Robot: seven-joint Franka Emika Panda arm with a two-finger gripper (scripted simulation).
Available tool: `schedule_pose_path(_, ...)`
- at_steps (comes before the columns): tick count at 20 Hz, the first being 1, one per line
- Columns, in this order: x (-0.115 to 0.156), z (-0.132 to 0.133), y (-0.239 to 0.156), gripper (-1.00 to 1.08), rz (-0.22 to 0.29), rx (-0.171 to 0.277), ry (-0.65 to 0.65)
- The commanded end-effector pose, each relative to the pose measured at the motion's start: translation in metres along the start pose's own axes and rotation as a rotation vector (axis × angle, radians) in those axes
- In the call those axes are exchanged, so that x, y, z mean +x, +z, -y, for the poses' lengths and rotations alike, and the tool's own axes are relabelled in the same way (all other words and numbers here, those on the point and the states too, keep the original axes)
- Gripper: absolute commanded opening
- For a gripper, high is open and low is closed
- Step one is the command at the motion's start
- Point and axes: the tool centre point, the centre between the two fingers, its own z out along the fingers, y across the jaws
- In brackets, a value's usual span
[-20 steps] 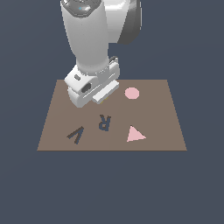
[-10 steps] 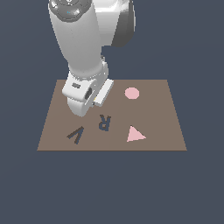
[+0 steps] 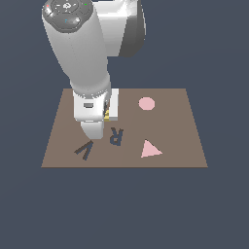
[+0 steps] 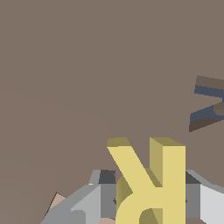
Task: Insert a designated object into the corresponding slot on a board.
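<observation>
yellow R (image 4: 151,183) | clamped in fingers (image 4: 94,199) | now nearer the V recess (image 3: 85,149)

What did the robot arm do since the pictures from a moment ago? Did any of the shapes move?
The arm swung toward the exterior view's left and came lower over the board, nearer the R-shaped slot. Its gripper is shut on the yellow R block. The slot is not yet filled. The V-shaped recess, pink circle and pink triangle stayed put.

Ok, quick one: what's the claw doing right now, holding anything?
Claw: closed on the yellow R block, one finger against each side of it, above the brown board.
</observation>
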Motion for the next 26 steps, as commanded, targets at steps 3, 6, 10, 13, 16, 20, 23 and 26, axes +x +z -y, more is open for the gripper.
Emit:
schedule_pose_path(3,0.000,-0.012,-0.001,-1.00,0.000,-0.001,-0.186)
schedule_pose_path(6,0.000,-0.020,-0.002,-1.00,0.000,-0.001,-0.310)
schedule_pose_path(10,0.004,-0.031,-0.002,-1.00,0.000,-0.001,-0.476)
schedule_pose_path(13,0.007,-0.039,-0.003,-1.00,0.000,-0.001,-0.602)
schedule_pose_path(16,0.012,-0.046,-0.003,-1.00,0.000,-0.001,-0.728)
schedule_pose_path(20,0.019,-0.054,-0.004,-1.00,0.000,-0.001,-0.895)
schedule_pose_path(23,0.025,-0.059,-0.004,-1.00,0.000,0.000,-1.007)
schedule_pose_path(26,0.031,-0.063,-0.004,-1.00,0.000,0.000,-1.106)
